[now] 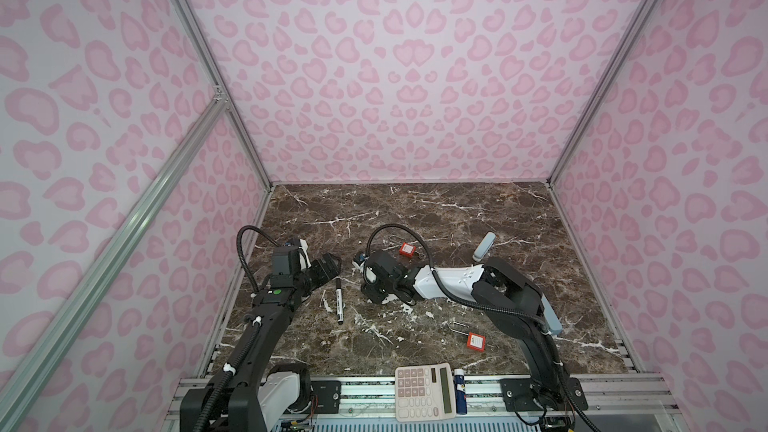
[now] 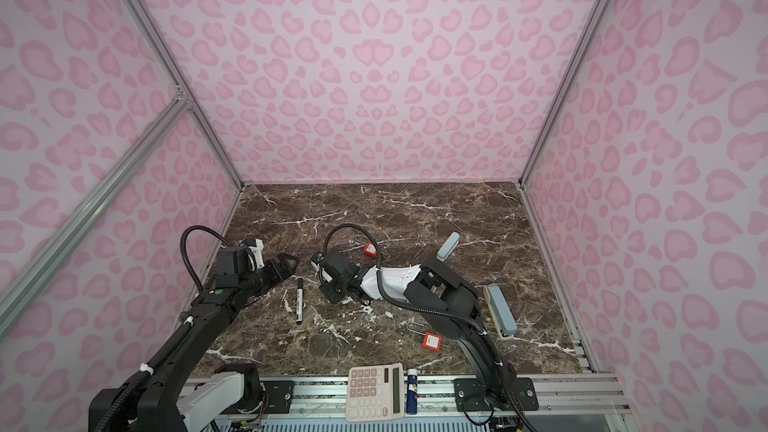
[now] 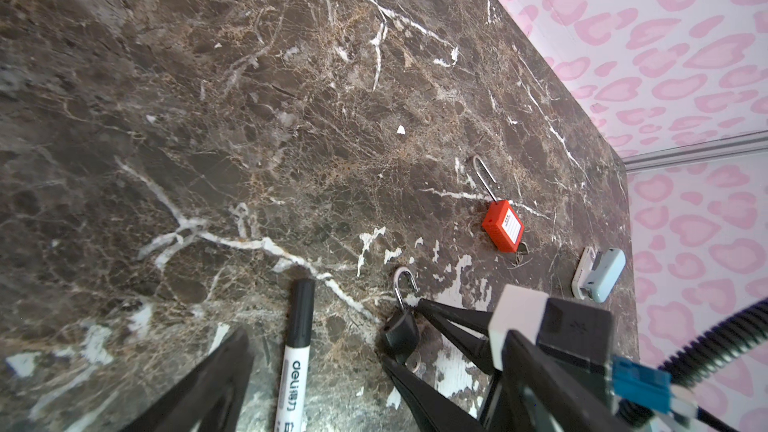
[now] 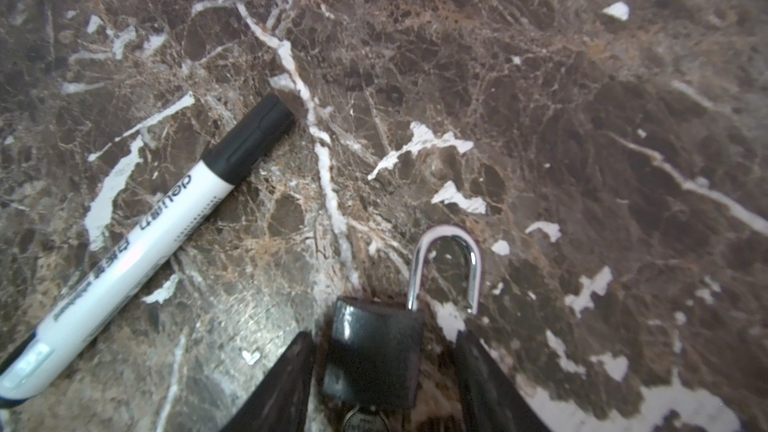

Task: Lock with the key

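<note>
With left hand [image 1: 332, 261] gaping wide, right hand [image 4: 383, 342] reaches low, jaws partly apart.

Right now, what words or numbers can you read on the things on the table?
"deli": on the white marker pen with black cap.
Smaller print along that marker: too blurred.
White labels on the far red plastic padlock and the near red plastic padlock: too small.
Keys of the cream calculator: too small.
Black metal padlock: no readable text.

Brown marble tabletop [image 1: 415, 209] with white veins; white walls [image 1: 374, 76] with pink spots; black padlock [image 4: 374, 351] with silver shackle [image 4: 448, 233]; red padlocks [image 1: 407, 248] [image 1: 476, 340]; white marker [image 1: 339, 300] with black cap [image 4: 253, 139]; cream calculator [image 1: 419, 390]; pale blue-grey staplers [image 2: 449, 245] [image 2: 500, 311].
</note>
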Tool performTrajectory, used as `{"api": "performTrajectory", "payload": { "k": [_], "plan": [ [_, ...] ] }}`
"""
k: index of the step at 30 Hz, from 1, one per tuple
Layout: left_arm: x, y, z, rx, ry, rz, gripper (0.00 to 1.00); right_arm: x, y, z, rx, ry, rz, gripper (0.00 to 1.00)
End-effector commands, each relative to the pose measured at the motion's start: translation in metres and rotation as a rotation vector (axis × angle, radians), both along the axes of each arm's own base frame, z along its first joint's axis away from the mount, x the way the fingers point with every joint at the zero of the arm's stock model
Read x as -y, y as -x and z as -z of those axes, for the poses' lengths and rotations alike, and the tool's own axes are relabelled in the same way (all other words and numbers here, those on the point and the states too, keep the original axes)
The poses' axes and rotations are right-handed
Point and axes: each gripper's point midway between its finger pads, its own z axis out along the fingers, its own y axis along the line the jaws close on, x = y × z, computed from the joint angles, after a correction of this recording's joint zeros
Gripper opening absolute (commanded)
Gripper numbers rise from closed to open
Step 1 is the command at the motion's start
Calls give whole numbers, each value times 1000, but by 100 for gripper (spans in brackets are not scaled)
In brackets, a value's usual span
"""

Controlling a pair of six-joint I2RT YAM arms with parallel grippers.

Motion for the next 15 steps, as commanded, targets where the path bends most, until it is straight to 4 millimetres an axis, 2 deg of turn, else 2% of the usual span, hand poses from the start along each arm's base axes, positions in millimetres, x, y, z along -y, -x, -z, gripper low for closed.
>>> {"api": "performTrajectory", "payload": {
  "k": [1, 5, 9, 15],
  "plan": [
    [3, 0, -1, 0, 20, 5, 93, 6, 4, 13, -21, 41, -6, 50],
    [4, 1, 0, -9, 33, 7, 92, 6, 5, 11, -21, 51, -16, 40],
    [5, 3, -1, -14, 40, 3, 91, 8, 3, 4, 2, 58, -29, 34],
    [17, 3, -9, -7, 110, 42, 86, 9, 2, -22, 61, 24, -42, 31]
  ]
}}
